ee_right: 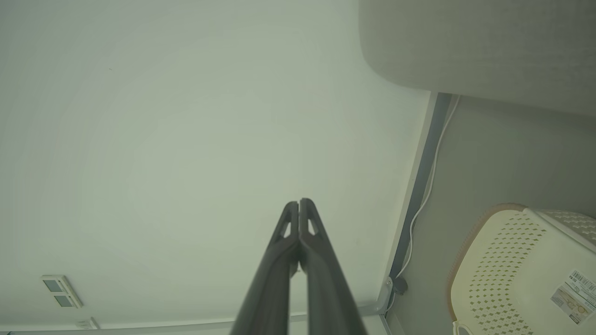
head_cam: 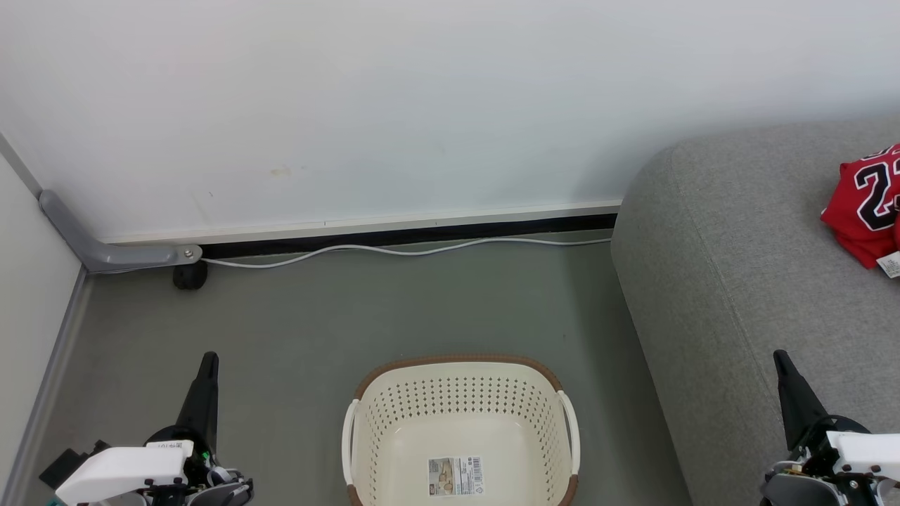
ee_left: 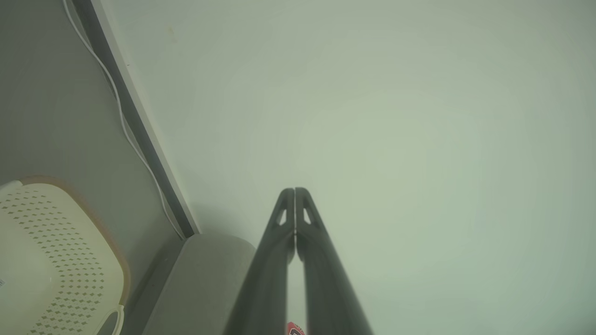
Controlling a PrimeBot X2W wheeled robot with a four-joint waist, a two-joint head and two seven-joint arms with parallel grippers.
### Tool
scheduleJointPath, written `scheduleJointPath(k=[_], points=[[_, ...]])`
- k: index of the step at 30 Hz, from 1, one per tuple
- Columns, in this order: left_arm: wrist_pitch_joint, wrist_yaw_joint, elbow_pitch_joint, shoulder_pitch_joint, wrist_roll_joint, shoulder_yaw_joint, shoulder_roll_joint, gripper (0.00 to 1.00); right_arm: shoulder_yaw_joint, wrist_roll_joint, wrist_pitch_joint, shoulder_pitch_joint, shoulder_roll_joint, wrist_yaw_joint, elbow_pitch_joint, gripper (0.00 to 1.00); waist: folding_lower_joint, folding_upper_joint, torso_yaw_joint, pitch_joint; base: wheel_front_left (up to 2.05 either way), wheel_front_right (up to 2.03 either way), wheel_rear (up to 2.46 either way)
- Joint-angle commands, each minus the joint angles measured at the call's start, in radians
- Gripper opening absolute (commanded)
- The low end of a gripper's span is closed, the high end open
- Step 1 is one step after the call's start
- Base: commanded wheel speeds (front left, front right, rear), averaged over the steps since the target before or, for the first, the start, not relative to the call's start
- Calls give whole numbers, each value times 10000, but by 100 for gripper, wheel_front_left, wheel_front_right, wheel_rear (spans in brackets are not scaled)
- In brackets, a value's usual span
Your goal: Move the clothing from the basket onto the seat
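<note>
The cream perforated basket [head_cam: 460,411] stands on the floor at the bottom centre, with only its paper label [head_cam: 455,476] inside. Red clothing [head_cam: 866,200] with a black "23" and a white tag lies on the grey sofa seat [head_cam: 738,267] at the right edge. My left gripper [head_cam: 209,360] points up at the lower left, shut, holding nothing. My right gripper [head_cam: 779,357] points up at the lower right over the sofa's edge, also shut and holding nothing. The left wrist view shows the basket [ee_left: 51,251], the sofa [ee_left: 205,279] and a red sliver of clothing [ee_left: 294,329]; the right wrist view shows the basket [ee_right: 521,270] and sofa [ee_right: 489,46].
A white wall [head_cam: 422,105] closes the back, with a white cable [head_cam: 394,249] along its dark skirting. A grey bracket with a small black wheel [head_cam: 190,274] sits at the left corner. Grey floor [head_cam: 316,316] lies between the basket and the wall.
</note>
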Motion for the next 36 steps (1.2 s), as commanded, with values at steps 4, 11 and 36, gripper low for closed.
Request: scheduleJointPath(k=[4,11,36], points=[[45,-84,-221,-571,70,335,94,0,156,-64,76,-447,-102,44,-263,0,0,-1,0,0,0,0,0],[49,-84,-221,-572,75,341,91,0,154,-66,78,-447,-101,44,-263,0,0,-1,0,0,0,0,0],[62,-84,-220,-573,88,357,80,0,150,-70,82,-448,-98,44,-263,0,0,-1,0,0,0,0,0]])
